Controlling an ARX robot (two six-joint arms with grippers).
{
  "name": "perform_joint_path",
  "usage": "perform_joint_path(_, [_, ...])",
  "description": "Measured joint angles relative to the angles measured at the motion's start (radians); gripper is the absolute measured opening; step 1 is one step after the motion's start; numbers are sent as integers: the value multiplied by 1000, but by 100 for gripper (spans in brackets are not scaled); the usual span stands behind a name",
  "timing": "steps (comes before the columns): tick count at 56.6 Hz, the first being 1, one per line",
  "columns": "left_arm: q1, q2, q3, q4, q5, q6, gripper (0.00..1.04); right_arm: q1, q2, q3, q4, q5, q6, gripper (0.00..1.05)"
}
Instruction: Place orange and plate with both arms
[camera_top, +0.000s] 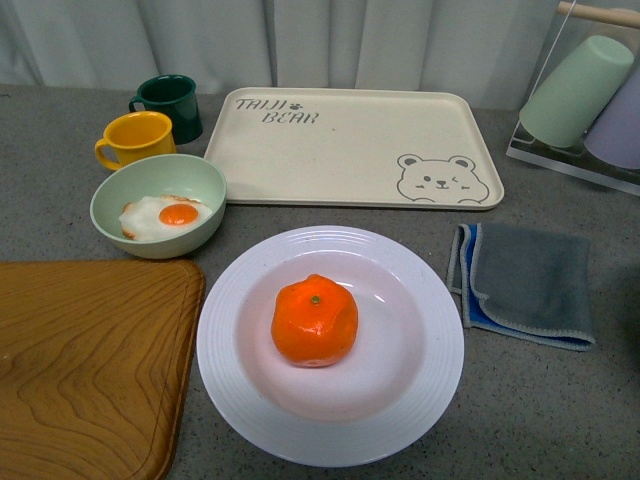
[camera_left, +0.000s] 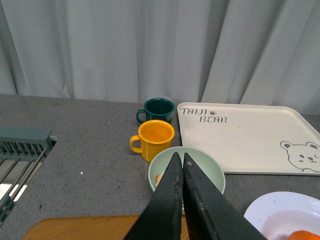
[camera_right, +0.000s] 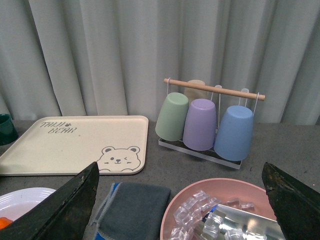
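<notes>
The orange (camera_top: 314, 320) sits in the middle of the plate (camera_top: 335, 442). The left jaws are squeezed together with nothing between them — the right jaws are wide apart.

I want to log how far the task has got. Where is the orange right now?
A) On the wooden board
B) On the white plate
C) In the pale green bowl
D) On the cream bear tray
B: in the front view the orange sits in the well of the white plate, near its middle, while the pale green bowl holds a fried egg instead.
</notes>
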Motion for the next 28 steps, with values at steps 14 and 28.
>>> perform_joint_path(14, [117,-238,-31,-201,115,1,4,0,0,0,0,0,0,95])
perform_joint_path(28, [126,-418,-32,-363,124,1,4,0,0,0,0,0,0,95])
